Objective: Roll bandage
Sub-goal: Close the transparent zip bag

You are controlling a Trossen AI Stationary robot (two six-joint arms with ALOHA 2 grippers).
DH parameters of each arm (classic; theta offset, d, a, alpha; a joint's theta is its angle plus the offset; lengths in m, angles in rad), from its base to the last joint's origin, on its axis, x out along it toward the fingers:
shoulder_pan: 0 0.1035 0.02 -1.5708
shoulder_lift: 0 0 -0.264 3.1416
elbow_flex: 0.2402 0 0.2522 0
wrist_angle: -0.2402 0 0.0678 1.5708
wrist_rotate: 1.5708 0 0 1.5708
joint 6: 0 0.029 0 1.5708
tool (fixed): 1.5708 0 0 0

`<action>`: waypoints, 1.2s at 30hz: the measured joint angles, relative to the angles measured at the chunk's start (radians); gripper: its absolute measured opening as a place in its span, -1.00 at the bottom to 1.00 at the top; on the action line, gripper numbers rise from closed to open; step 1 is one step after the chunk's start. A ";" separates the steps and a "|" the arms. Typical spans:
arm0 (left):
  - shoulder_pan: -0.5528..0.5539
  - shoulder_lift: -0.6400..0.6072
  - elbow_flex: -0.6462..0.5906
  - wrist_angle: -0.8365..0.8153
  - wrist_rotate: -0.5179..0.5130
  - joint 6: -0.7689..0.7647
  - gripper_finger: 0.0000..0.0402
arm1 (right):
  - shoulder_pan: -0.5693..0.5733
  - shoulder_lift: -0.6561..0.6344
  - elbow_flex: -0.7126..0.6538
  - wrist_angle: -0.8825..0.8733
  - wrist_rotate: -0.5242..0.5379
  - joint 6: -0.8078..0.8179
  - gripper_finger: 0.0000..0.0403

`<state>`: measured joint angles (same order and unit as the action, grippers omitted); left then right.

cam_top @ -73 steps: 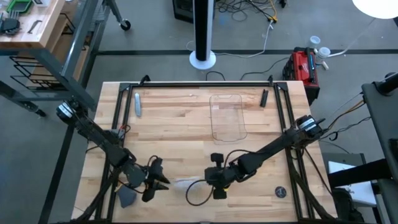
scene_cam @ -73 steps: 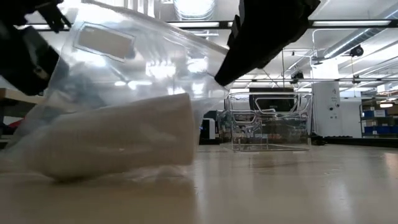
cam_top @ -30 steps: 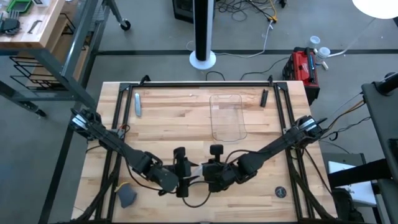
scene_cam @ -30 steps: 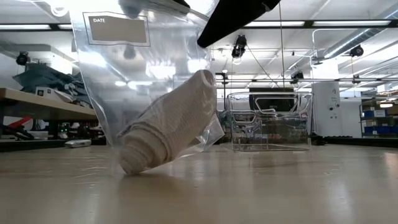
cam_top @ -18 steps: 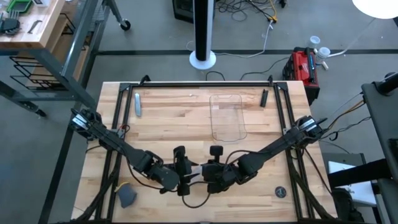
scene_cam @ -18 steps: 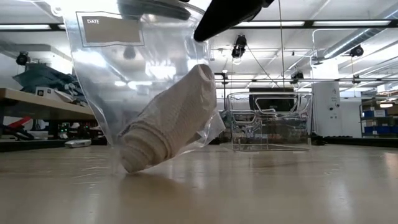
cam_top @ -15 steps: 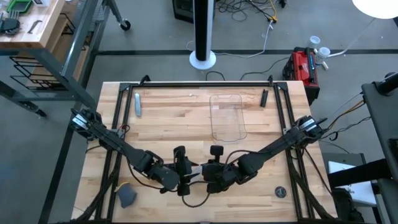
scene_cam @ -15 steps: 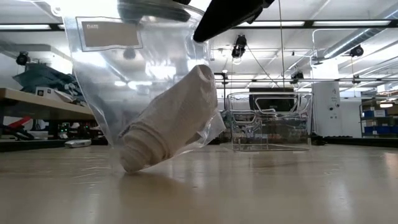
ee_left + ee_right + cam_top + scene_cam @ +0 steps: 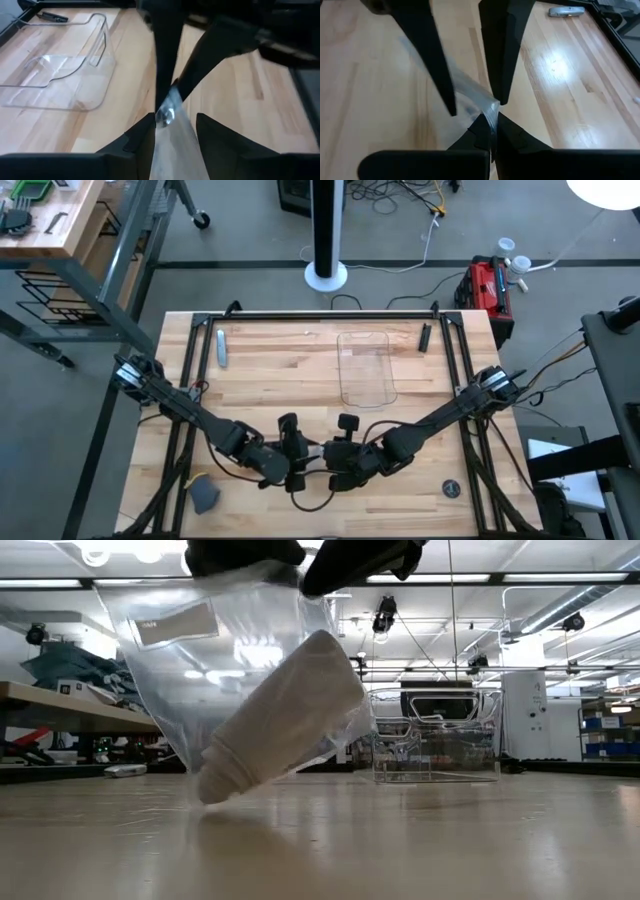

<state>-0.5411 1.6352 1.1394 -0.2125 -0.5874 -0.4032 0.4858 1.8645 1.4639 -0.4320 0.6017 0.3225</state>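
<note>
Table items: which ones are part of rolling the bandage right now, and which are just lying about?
In the job:
bandage, rolled, inside the bag
clear bag, lifted by both grippers
left gripper
right gripper

Lying about:
clear tray
grey tool
black marker
round disc

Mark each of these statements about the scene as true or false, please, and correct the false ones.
1. The bandage is rolled up inside the clear plastic bag. True.
2. The bag lies flat on the table. False: it hangs from above, with the roll tilted and only its low end near the table.
3. Both grippers meet at the top of the bag. True: the left gripper and the right gripper face each other there, and the right one is shut on the bag's edge.
4. The clear tray is between the two grippers. False: it stands apart, farther back on the table.
5. The bandage is inside the tray. False: the bandage is in the bag.
</note>
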 joint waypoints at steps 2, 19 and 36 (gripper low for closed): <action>0.001 0.000 -0.002 -0.017 -0.005 0.001 -0.37 | 0.000 0.000 0.000 0.000 -0.004 0.000 -1.00; -0.001 -0.031 -0.002 -0.045 0.096 0.069 -0.56 | -0.002 0.000 -0.010 0.004 -0.070 0.019 -1.00; -0.001 -0.055 -0.001 -0.012 0.089 0.070 -0.41 | -0.002 0.000 -0.011 0.003 -0.070 0.021 -1.00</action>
<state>-0.5423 1.5799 1.1381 -0.2245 -0.4984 -0.3328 0.4839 1.8645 1.4525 -0.4286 0.5315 0.3433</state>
